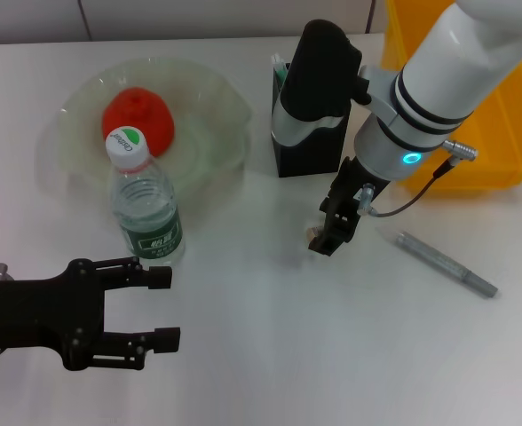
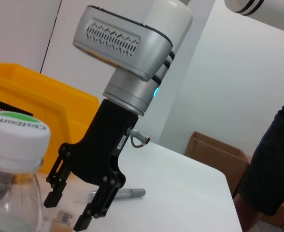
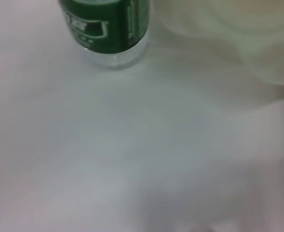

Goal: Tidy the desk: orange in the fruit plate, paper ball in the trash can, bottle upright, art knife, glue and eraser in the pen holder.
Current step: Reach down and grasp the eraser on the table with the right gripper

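Eraser pickup is underway: right gripper, fingers spread, straddles the tiny tan rectangular eraser; next it should pinch and lift toward the square black mesh pen holder.

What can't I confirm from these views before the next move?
- Inside of the big yellow plastic bin: head view, the right arm covers it and the frame edge cuts it, so the paper ball is unconfirmed.
- Contents of the square black mesh cup: the right arm hides its opening.
- Tiny tan eraser: head view, mostly hidden by the right tool; contact unclear.
- Right tool: absent from the right wrist view.
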{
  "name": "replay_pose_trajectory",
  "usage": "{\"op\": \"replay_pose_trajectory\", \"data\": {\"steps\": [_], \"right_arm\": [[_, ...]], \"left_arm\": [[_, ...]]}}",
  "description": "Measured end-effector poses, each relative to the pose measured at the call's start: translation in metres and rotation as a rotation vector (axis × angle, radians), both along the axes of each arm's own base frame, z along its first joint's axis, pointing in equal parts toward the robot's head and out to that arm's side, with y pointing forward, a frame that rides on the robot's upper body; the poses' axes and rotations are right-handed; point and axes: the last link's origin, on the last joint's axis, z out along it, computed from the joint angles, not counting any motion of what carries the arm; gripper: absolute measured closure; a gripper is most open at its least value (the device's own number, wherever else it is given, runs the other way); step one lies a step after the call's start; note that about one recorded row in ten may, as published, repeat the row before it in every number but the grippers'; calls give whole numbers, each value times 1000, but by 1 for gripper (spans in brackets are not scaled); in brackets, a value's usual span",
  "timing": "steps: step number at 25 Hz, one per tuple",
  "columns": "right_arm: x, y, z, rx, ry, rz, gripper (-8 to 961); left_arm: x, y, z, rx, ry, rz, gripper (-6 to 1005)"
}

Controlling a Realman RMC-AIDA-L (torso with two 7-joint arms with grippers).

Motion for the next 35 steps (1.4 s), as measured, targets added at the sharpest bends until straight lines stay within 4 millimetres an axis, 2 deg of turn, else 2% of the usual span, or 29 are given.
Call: {"op": "replay_pose_trajectory", "data": {"steps": [14,19,25,35], "right_arm": [[6,0,-4,-1,-16,-11,357],[7,0,-4,0,-20,-11,541],[7,-1,-3,-4,-19,-13,644],[5,-3,-2,-6,-12,-13,724]], "left_arm": [[2,0,-1,-7,-8,-7,162],[3,-2,-1,-14,-15,-7,162],[2,-3,-1,-16,-18,-4,162],[2,-4,0,-17,-18,-3,162]]}}
